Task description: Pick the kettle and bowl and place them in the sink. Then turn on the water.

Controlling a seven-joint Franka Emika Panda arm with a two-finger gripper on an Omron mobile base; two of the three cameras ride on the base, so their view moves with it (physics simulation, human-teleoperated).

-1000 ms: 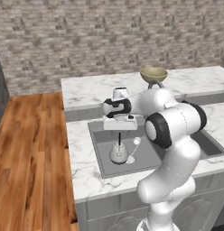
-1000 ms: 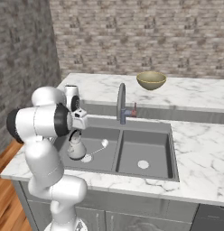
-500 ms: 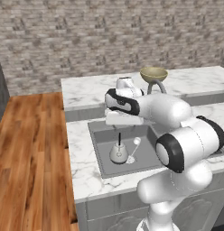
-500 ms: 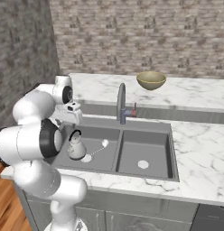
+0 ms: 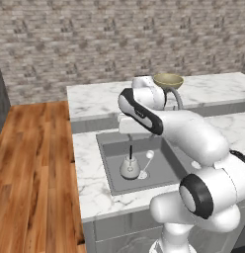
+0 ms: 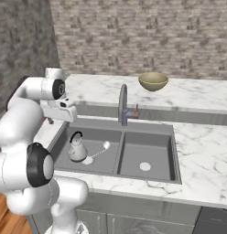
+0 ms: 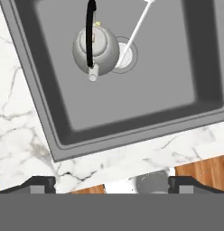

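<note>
The pale kettle (image 5: pixel 130 167) (image 6: pixel 77 148) (image 7: pixel 95 47) stands upright in the left basin of the grey steel sink (image 5: pixel 105 148) (image 6: pixel 147 137) (image 7: pixel 145 94), beside the drain, black handle up. My gripper (image 6: pixel 52 119) (image 7: pixel 111 184) hangs open and empty above the sink's outer left corner, well clear of the kettle, with its tips spread wide. The olive-tan bowl (image 5: pixel 168 80) (image 6: pixel 153 81) sits on the raised marble counter behind the sink. The curved grey faucet (image 6: pixel 122 103) (image 5: pixel 178 99) stands at the sink's back edge. The water is out of view.
A thin white stick with a round end (image 5: pixel 146 163) (image 6: pixel 100 148) (image 7: pixel 138 27) leans over the left basin's drain. My white arm arches over the sink's left side. A wood floor (image 5: pixel 30 163) lies to the left, and a brick wall (image 6: pixel 147 36) stands behind the counter.
My arm has swung its elbow round, and the hand has drifted from over the kettle toward the sink's outer left edge. The gripper stays open. Kettle and bowl have not moved.
</note>
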